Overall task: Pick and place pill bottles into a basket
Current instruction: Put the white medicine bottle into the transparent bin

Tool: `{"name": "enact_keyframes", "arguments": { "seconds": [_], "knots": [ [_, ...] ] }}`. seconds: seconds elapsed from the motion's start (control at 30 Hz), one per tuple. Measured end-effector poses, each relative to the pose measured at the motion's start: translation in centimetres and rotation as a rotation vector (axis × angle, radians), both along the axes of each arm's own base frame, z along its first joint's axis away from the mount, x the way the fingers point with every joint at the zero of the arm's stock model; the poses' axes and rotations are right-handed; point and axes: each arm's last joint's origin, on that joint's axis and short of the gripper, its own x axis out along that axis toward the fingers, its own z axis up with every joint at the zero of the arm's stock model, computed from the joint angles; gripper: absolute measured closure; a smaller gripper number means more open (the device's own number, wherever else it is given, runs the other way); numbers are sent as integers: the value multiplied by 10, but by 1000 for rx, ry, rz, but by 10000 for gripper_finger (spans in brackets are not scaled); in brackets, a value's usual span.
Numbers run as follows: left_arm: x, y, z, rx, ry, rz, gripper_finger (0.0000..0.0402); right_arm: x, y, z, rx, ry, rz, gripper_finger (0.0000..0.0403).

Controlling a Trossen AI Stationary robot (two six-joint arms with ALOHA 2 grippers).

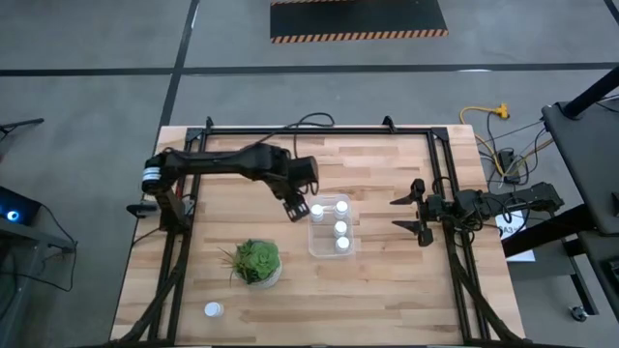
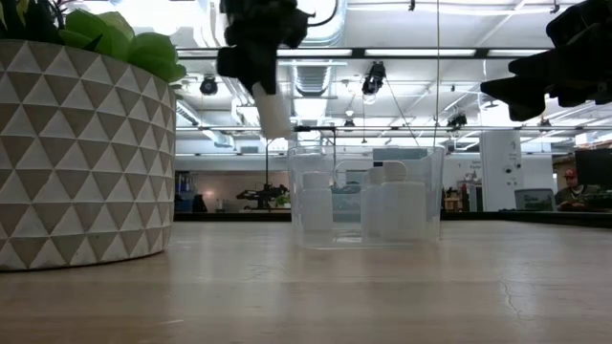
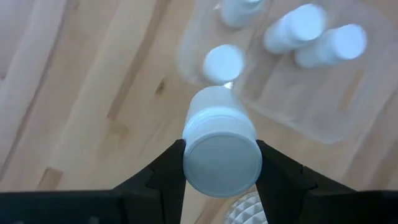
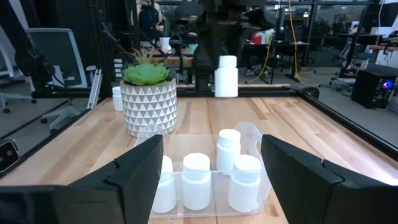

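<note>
Your left tool (image 3: 219,163) grips a small white cylindrical pill bottle (image 3: 219,149) in the air beside the clear rectangular plastic basket (image 1: 320,242).
Your right wrist view shows four bottles inside; the right tool (image 1: 418,215) waits released, beside the basket.

6 pill bottles (image 4: 196,180), 1 basket (image 1: 330,250), 1 potted plant (image 1: 256,262), 2 arms (image 1: 232,164).
</note>
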Motion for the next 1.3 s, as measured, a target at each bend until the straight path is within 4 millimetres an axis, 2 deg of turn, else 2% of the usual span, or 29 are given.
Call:
{"name": "enact_keyframes", "arguments": {
  "seconds": [0.2, 0.37, 0.83, 1.0, 1.3],
  "knots": [
    [28, -12, 10, 4, 5, -40, 259, 0, 0, 0, 1, 0, 0, 142],
    [40, -19, 20, 18, -16, -38, 259, 0, 0, 0, 2, 0, 0, 142],
    [42, -50, 20, 8, 25, -97, 259, 0, 0, 0, 0, 0, 0, 142],
    [48, -56, 11, 3, 49, -92, 259, 0, 0, 0, 0, 0, 0, 142],
    [66, -59, -23, 3, 137, -101, 259, 0, 0, 0, 0, 0, 0, 142]
  ]
}}
